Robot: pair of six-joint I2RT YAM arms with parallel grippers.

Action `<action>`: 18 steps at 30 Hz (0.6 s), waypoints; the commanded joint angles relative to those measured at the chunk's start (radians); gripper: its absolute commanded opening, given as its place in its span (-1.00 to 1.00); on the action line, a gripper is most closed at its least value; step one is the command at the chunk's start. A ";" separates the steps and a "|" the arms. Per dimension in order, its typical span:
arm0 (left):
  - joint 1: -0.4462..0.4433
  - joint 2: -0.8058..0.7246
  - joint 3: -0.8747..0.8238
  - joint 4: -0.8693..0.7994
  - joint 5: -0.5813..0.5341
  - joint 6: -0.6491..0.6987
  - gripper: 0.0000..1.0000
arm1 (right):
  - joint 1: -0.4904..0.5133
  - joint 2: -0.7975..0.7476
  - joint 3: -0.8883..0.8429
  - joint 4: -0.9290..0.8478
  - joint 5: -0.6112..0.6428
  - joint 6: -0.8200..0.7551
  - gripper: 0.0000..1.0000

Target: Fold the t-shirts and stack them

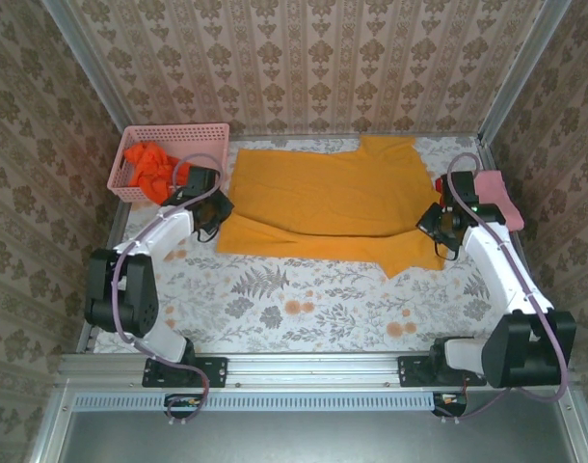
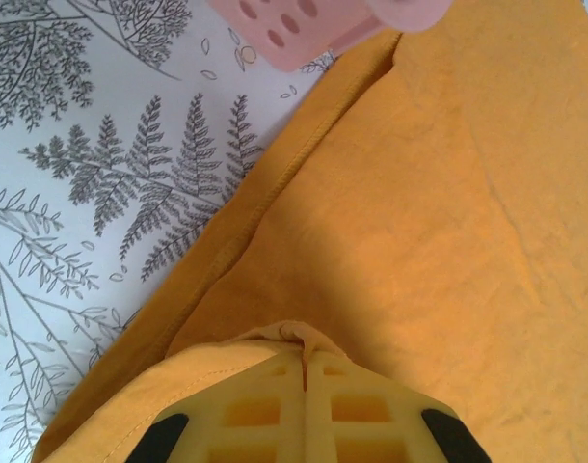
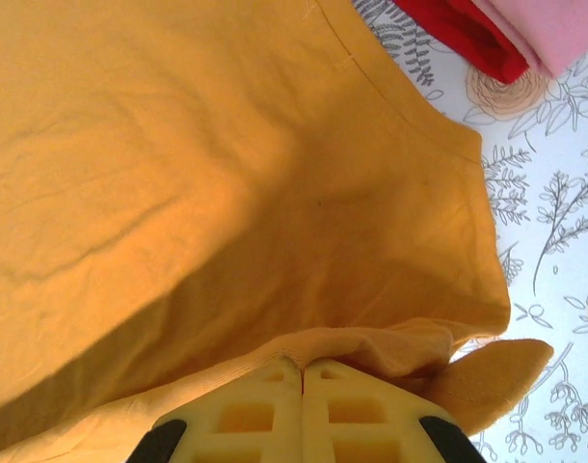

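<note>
The golden-yellow cloth t-shirt (image 1: pixel 323 188) lies spread on the tabletop (image 1: pixel 304 289), just beside the pink plastic lattice basket (image 1: pixel 178 129). The left pincer (image 2: pixel 304 367), near the basket, and the right pincer (image 3: pixel 302 368), well apart from it, each clamp its cloth. Lift both evenly so the fold runs straight.

The fern-printed table (image 1: pixel 304 299) carries a golden-yellow t-shirt (image 1: pixel 323 198) spread across its far half, a pink lattice basket (image 1: pixel 173 129) at the far-left corner, and a pink t-shirt (image 1: pixel 494 190) over a red t-shirt (image 3: pixel 458 29) at the right edge.

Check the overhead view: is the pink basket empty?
No, a crumpled orange-red t-shirt lies inside the pink basket.
</note>
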 commanded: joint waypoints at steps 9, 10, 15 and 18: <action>0.020 0.054 0.062 0.008 0.003 0.048 -1.00 | -0.016 0.179 0.173 0.010 -0.015 -0.096 -1.00; 0.022 0.057 0.065 0.007 0.001 0.048 -1.00 | -0.016 0.192 0.183 0.011 -0.015 -0.102 -0.99; 0.029 0.076 0.084 0.013 -0.001 0.044 -1.00 | -0.016 0.261 0.250 0.009 -0.022 -0.131 -1.00; 0.034 0.094 0.099 0.014 0.000 0.046 -1.00 | -0.019 0.295 0.278 0.006 -0.005 -0.139 -1.00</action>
